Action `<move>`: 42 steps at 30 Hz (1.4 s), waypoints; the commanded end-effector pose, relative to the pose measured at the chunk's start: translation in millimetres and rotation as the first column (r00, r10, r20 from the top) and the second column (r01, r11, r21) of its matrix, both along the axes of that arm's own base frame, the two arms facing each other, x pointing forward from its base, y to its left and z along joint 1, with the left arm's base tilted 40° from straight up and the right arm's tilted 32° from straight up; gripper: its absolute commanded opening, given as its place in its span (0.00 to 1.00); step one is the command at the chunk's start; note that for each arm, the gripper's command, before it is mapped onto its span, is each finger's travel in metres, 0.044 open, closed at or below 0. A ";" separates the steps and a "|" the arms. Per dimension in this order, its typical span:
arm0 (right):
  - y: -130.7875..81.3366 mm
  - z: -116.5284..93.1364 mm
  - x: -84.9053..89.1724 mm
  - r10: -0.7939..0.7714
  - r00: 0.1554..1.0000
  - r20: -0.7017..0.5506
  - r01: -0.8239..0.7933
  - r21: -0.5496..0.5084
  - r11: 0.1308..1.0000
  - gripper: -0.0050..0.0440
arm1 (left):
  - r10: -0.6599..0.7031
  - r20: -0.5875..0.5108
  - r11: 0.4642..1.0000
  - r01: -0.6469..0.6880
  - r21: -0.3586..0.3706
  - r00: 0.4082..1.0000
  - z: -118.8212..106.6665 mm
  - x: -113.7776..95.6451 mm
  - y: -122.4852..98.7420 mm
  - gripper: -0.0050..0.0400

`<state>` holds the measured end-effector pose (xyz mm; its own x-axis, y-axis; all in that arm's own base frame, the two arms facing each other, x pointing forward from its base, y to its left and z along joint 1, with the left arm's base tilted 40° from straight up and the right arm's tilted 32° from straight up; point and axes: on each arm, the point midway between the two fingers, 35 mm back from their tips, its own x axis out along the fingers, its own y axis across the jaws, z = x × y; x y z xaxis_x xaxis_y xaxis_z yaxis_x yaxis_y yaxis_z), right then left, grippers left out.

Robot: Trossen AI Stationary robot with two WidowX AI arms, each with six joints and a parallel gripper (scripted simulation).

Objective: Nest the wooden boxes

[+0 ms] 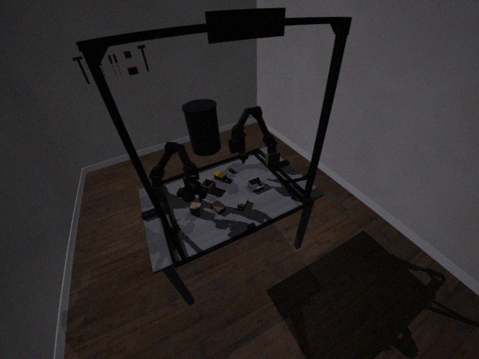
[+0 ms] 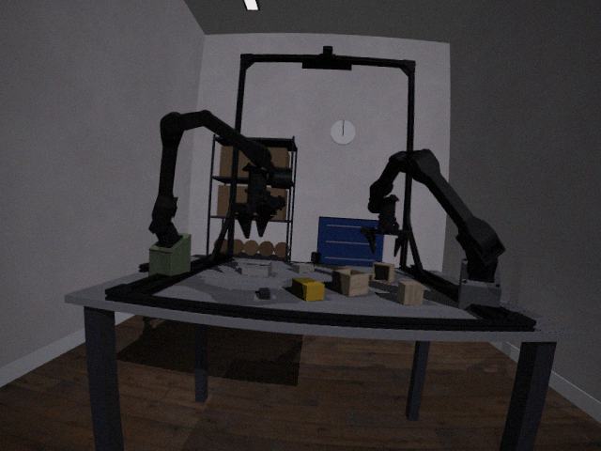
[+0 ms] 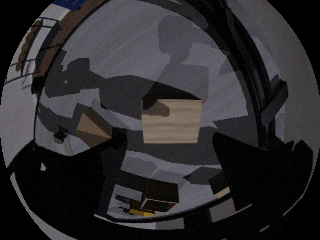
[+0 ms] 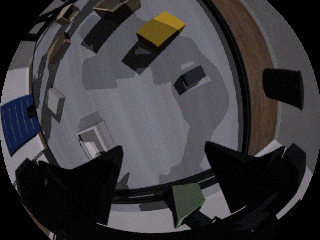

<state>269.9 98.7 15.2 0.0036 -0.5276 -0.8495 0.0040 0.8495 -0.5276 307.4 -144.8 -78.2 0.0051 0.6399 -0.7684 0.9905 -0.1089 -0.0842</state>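
Observation:
The largest-looking wooden box [image 1: 207, 189] [image 2: 358, 285] [image 4: 118, 12] stands with its open side up. Another wooden box [image 1: 195, 209] [image 2: 376, 272] [image 3: 171, 121] lies on its side, its mouth facing the exterior camera. A third wooden box [image 2: 409, 292] shows only closed faces in the exterior view; its mouth is hidden. My left gripper [image 2: 384, 253] [image 3: 171, 138] is open and empty, above the sideways box. My right gripper [image 1: 243, 161] [image 2: 254, 236] [image 4: 164, 148] is open and empty, high over the other side of the table.
A brown wedge-like piece [image 1: 218, 207] [image 3: 93, 128] lies near the sideways box. A yellow block [image 1: 220, 176] [image 2: 308, 288] [image 4: 160, 30] is beside the largest box. A grey tray [image 2: 255, 269], a pale block [image 2: 303, 268] and a dark object [image 2: 264, 292] lie farther toward the right arm.

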 end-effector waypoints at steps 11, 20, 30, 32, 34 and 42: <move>0.1 -0.2 -0.4 0.002 1.000 -0.005 -0.002 0.001 1.000 0.92 | -0.008 -0.016 0.977 0.004 -0.215 1.000 -2.4 -1.9 -4.1 1.00; 0.1 -0.2 -0.4 0.002 1.000 -0.005 -0.002 0.001 1.000 0.92 | -0.008 -0.016 0.977 0.004 -0.215 1.000 -18.4 -4.3 9.8 1.00; 0.1 -0.2 -0.4 0.002 1.000 -0.005 -0.002 0.001 1.000 0.92 | -0.004 -0.023 0.973 -0.002 -0.229 1.000 -25.3 -3.4 15.6 1.00; 0.1 -0.2 -0.4 0.002 1.000 -0.005 -0.002 0.001 1.000 0.92 | -0.002 -0.025 0.972 -0.004 -0.235 1.000 -27.8 -3.0 17.8 1.00; 0.1 -0.2 -0.4 0.002 1.000 -0.005 -0.002 0.001 1.000 0.92 | -0.001 -0.027 0.971 -0.006 -0.240 1.000 -30.2 -2.8 19.9 1.00; 0.1 -0.2 -0.4 0.002 1.000 -0.005 -0.002 0.001 1.000 0.92 | 0.004 -0.035 0.965 -0.013 -0.261 0.999 -40.1 -1.9 28.6 1.00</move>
